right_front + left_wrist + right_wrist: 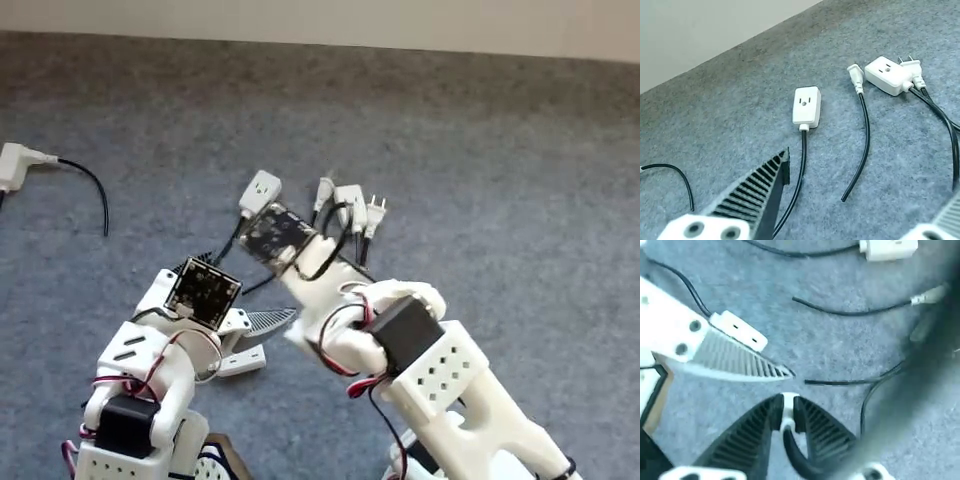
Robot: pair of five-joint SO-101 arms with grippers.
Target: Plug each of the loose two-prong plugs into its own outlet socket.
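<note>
In the right wrist view my right gripper (786,407) is shut on a small white plug (787,419) whose black cord (792,450) curls back between the fingers. My left gripper (865,192) is open well above the carpet, with nothing between its ribbed fingers (757,195). Ahead of it lie a white outlet socket (806,105), a loose plug (855,75), a second socket (886,75) and another two-prong plug (912,67). From above, the same row is the socket (260,190), plug (323,190), socket (350,200) and plug (375,212).
Another white socket (240,362) lies right beside the left gripper's finger (740,362). A further socket (15,165) with a black cord sits at the far left edge. Black cords (862,145) trail over the grey carpet (500,150). The two wrists stand close together.
</note>
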